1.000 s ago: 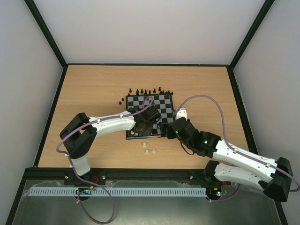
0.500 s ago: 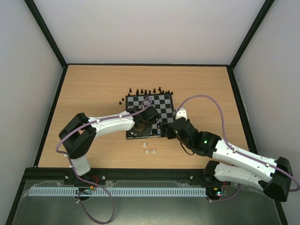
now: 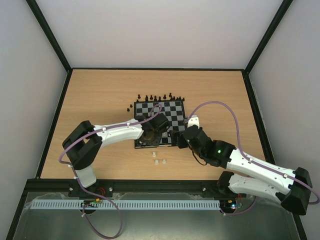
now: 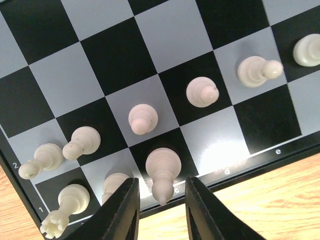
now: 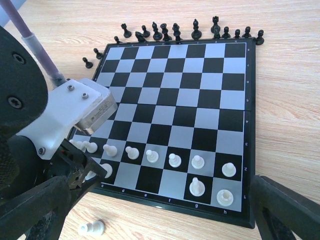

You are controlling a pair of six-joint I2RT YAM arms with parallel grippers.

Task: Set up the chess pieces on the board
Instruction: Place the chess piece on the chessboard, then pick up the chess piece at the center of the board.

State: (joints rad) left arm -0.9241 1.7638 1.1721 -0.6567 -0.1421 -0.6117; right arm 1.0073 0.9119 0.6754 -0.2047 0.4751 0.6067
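The board [image 3: 172, 111] lies mid-table, and white chess pieces [image 5: 174, 160] stand in a row on its second rank. In the left wrist view my left gripper [image 4: 161, 210] hangs over the board's [image 4: 120, 55] near edge. Its jaws stand slightly apart on either side of a white bishop [image 4: 162, 167] upright on square c1, with a gap on each side. A rook [image 4: 65, 202] and another white piece [image 4: 115, 182] stand to its left. My right gripper [image 5: 160, 200] hovers wide open over the near edge of the board [image 5: 185, 95], holding nothing.
Black pieces [image 5: 176, 31] stand off the board along its far edge, with two more [image 5: 92, 57] at its far left corner. Loose white pieces [image 3: 158, 158] stand upright on the wooden table in front of the board. Both arms crowd the board's near edge.
The left gripper's jaws have parted a little and let go of the white bishop, which stays upright on its square. Both arms have hardly moved.
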